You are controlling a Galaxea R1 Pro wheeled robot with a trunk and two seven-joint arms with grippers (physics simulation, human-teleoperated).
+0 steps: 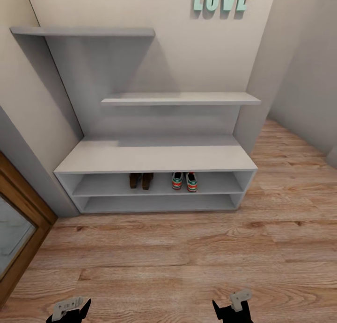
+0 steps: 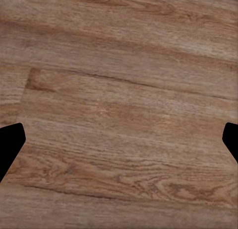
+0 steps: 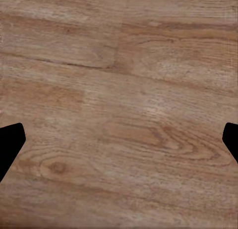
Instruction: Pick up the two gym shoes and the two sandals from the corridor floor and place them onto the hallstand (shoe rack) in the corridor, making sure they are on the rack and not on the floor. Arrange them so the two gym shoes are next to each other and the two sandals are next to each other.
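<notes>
grey hallstand (image 1: 157, 157) at twelve o'clock holds both pairs on its upper open shelf: sandals (image 1: 141, 180) just left of gym shoes (image 1: 184, 181), heels outward. left gripper (image 1: 69, 310) and right gripper (image 1: 231, 307) hang spread, empty, over floor (image 1: 187, 257); task appears complete.

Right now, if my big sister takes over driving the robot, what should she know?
Left gripper: open, empty, over bare floor.
Right gripper: open, empty, also over floor.
Both sandals sit side by side on the upper open shelf of the hallstand. Both gym shoes sit side by side just to their right on that shelf.
Done: all four shoes are on the rack, paired up.
Left: seemingly nothing; no shoe shows on the floor.
</notes>
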